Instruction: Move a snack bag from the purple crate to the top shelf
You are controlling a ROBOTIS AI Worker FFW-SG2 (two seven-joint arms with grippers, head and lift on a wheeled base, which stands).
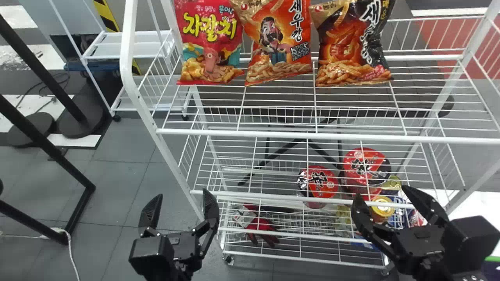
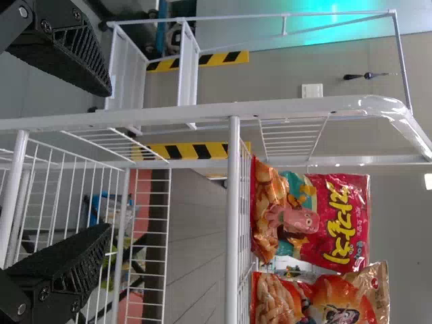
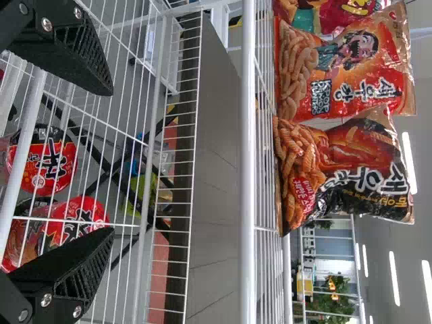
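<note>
In the head view my left gripper (image 1: 179, 212) stands open and empty before the rack's left front post, and my right gripper (image 1: 384, 207) is open and empty before the lower shelves at the right. Each wrist view shows its own pair of parted fingers, left gripper (image 2: 108, 158) and right gripper (image 3: 111, 162). Upright on the top shelf (image 1: 281, 134) stand a pink-red snack bag (image 1: 211, 43), an orange snack bag (image 1: 277, 39) and a black-and-orange snack bag (image 1: 349, 47), side by side. The right wrist view shows the black-and-orange bag (image 3: 344, 172) beside the orange one.
Red-lidded bowls (image 1: 318, 181) and cans (image 1: 382, 208) sit on lower levels of the white rack. Red gloves (image 1: 261, 226) lie low at its left. A black metal frame (image 1: 80, 210) stands on the floor at the left, and a smaller white rack (image 1: 129, 48) behind.
</note>
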